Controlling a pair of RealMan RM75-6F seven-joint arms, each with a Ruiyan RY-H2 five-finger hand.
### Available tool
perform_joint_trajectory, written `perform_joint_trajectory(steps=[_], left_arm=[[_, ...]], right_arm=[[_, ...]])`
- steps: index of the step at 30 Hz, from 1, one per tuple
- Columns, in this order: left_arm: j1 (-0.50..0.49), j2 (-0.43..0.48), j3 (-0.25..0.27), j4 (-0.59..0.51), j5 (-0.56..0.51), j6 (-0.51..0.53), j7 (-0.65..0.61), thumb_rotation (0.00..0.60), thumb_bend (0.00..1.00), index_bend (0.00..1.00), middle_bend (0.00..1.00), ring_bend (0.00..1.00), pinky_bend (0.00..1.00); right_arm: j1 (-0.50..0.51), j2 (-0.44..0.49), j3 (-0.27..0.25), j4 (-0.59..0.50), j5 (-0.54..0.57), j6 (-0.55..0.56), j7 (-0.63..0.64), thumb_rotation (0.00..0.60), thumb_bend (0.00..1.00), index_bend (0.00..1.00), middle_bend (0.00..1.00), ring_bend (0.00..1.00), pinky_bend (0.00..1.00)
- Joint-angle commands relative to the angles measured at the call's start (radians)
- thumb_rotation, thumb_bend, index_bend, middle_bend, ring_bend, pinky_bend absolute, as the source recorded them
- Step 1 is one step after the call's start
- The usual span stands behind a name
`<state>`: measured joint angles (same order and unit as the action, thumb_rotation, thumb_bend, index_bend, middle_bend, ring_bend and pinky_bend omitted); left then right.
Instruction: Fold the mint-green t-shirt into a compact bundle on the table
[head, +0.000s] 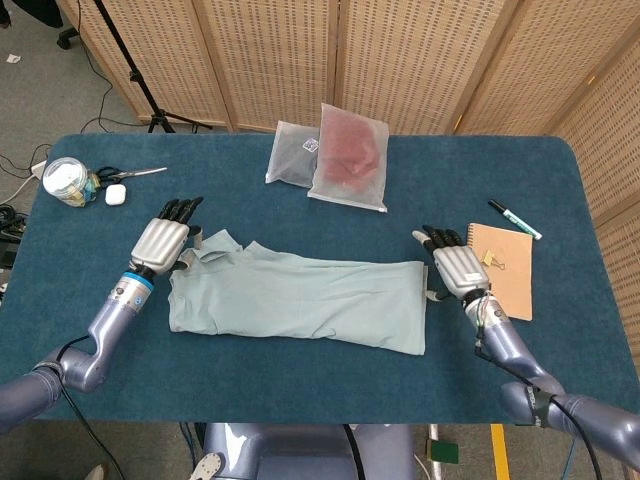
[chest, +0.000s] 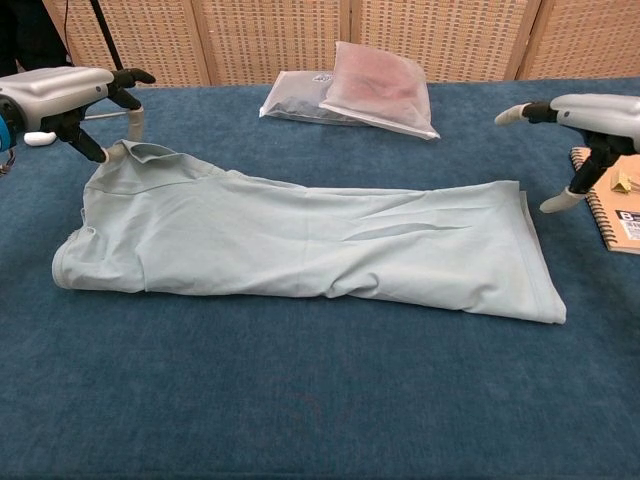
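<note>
On blue table (head: 300, 390), t-shirt (head: 300, 300) lies between both hands' fingers (chest: 125, 78).

No text, label or number is legible anywhere in either view.

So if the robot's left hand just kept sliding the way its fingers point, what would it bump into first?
Probably nothing soon. The left hand points up the table over bare blue cloth; the scissors and earbud case lie left of that line. Depth is hard to judge.
</note>
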<state>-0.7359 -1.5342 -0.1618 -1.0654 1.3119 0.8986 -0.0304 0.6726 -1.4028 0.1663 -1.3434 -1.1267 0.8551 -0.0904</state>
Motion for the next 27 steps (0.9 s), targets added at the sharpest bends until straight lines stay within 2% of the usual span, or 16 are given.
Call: perform_joint_trajectory(steps=[1,5,11,19,22,24,27], left_arm=[[0.002,-0.007,0.002,0.016,0.005,0.006,-0.016,0.6,0.67,0.76,0.0,0.0,0.0],[0.007,-0.014,0.005,0.042,0.007,0.011,-0.036,0.6,0.67,0.76,0.0,0.0,0.0],[0.007,-0.034,0.006,0.086,-0.004,-0.004,-0.045,0.6,0.66,0.76,0.0,0.0,0.0],[0.003,-0.088,-0.003,0.176,-0.039,-0.034,-0.039,0.6,0.66,0.76,0.0,0.0,0.0],[0.0,-0.131,-0.009,0.241,-0.046,-0.04,-0.066,0.6,0.66,0.75,0.0,0.0,0.0],[-0.001,-0.153,-0.007,0.28,-0.038,-0.035,-0.079,0.6,0.66,0.67,0.0,0.0,0.0],[-0.004,-0.175,-0.006,0.315,-0.033,-0.039,-0.1,0.6,0.64,0.32,0.0,0.0,0.0]], right_arm=[[-0.094,0.122,-0.033,-0.163,-0.081,0.135,0.004,0.6,0.05,0.0,0.0,0.0,0.0],[-0.165,0.184,-0.077,-0.227,-0.161,0.22,0.048,0.6,0.05,0.0,0.0,0.0,0.0],[-0.241,0.219,-0.121,-0.24,-0.237,0.309,0.109,0.6,0.05,0.0,0.0,0.0,0.0],[-0.309,0.225,-0.148,-0.22,-0.287,0.388,0.157,0.6,0.05,0.0,0.0,0.0,0.0],[-0.332,0.224,-0.155,-0.209,-0.3,0.41,0.188,0.6,0.05,0.0,0.0,0.0,0.0],[-0.336,0.223,-0.156,-0.201,-0.313,0.414,0.196,0.6,0.05,0.0,0.0,0.0,0.0],[-0.34,0.223,-0.154,-0.197,-0.324,0.42,0.203,0.6,0.05,0.0,0.0,0.0,0.0]])
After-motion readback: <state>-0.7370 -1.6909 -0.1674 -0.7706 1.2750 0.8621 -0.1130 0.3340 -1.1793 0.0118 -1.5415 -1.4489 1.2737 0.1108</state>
